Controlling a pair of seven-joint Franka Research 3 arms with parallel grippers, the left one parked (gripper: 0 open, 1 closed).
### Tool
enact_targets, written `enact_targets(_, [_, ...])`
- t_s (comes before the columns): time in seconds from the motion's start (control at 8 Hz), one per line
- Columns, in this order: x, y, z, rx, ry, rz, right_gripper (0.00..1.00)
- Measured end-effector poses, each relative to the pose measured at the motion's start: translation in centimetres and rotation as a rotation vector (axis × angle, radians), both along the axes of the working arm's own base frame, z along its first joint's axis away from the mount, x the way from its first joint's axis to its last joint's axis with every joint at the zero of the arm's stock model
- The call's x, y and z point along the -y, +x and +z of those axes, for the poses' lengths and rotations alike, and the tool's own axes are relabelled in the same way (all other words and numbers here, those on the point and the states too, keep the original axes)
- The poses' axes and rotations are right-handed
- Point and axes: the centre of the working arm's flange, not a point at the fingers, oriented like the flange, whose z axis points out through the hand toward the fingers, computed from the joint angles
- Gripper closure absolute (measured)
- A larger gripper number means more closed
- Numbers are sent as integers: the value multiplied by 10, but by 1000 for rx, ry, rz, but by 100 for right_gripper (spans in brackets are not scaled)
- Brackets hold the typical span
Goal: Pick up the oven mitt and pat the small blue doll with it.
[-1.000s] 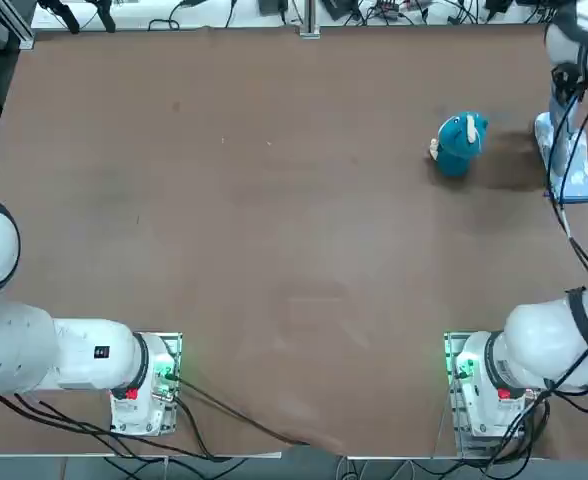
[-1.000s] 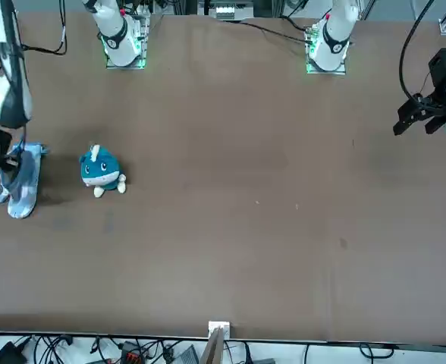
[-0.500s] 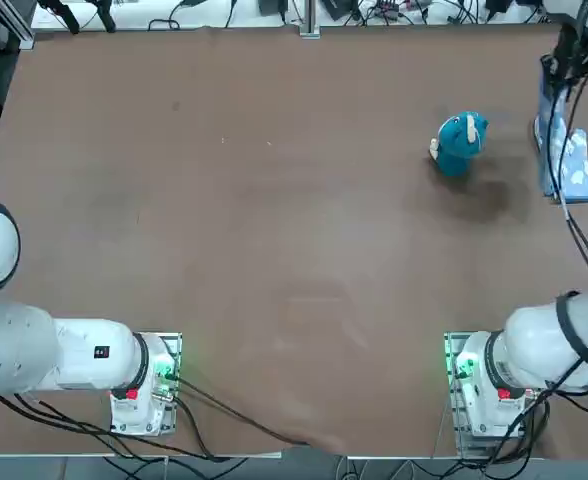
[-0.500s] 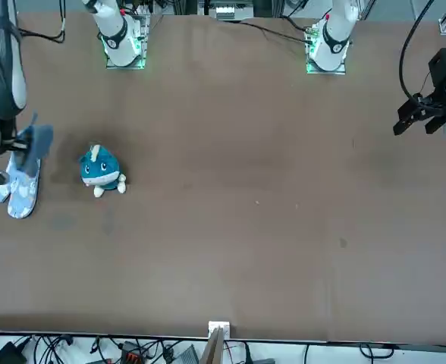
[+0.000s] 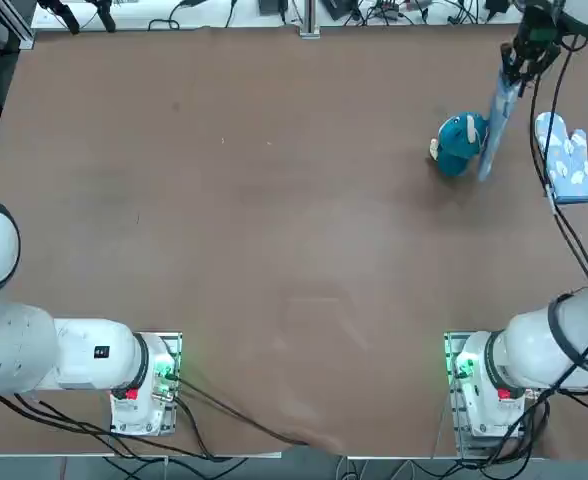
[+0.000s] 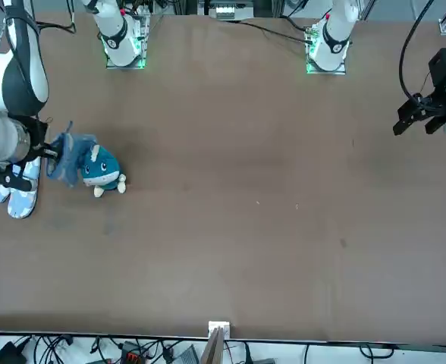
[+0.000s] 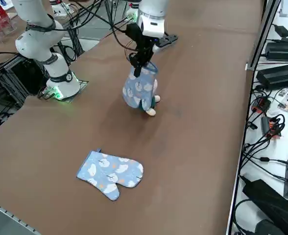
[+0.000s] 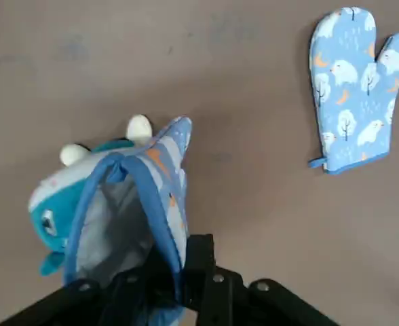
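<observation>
Fingers (image 7: pixel 140 57) clamped on oven mitt (image 7: pixel 139 89) (hanging), seemingly touching small blue doll (image 5: pixel 459 143).

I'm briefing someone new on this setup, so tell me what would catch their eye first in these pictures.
First, the right gripper near the table's far right corner, shut on the cuff of an oven mitt that hangs right against the small blue doll. Next, a second, matching mitt lying flat on the brown table, apart from the doll, nearer the right edge.
</observation>
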Motion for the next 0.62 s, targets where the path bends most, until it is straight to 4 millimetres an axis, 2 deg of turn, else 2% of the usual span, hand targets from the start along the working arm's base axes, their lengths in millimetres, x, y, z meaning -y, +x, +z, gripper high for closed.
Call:
enact_targets(0.38, [9, 32, 20, 81, 0, -30, 96])
enact_targets(0.62, [23, 42, 41, 128, -58, -24, 96])
